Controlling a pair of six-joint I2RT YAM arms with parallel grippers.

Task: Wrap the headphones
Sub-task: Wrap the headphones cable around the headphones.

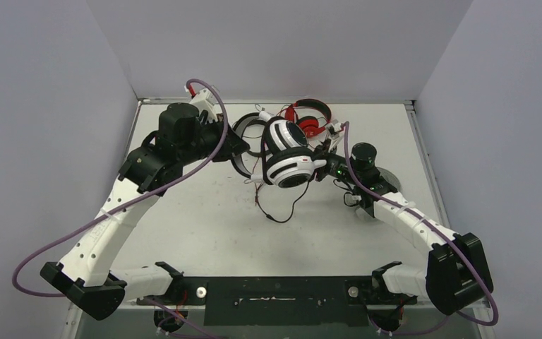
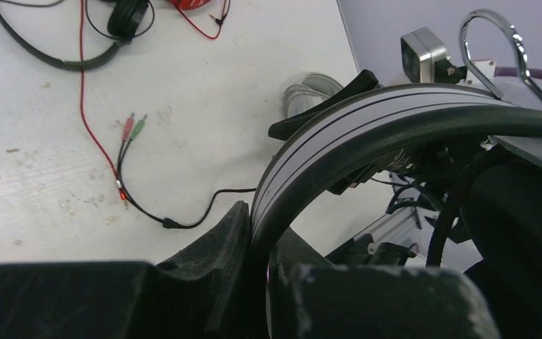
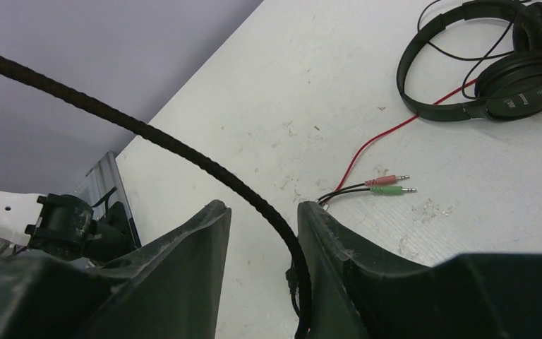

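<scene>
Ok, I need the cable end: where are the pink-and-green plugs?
Right wrist view, right of centre: the pink-and-green plugs lie on the table, between the black headphones and the right tool.

Plain lilac-grey walls (image 1: 275, 42) enclose a scuffed white table (image 1: 212, 233) on three sides.

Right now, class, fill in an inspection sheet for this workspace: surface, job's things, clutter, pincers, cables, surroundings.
Surface: white table, scuffed and speckled.
Job's things: white-and-black headphones held mid-table; black headphones and red headphones lying on the table.
Clutter: nothing seen.
Pincers: left pincer shut on the white-and-black headband; right pincer open, braided black cable between its fingers.
Cables: thin red cable leading to pink and green plugs; purple cables along both arms.
Surroundings: grey walls.
</scene>
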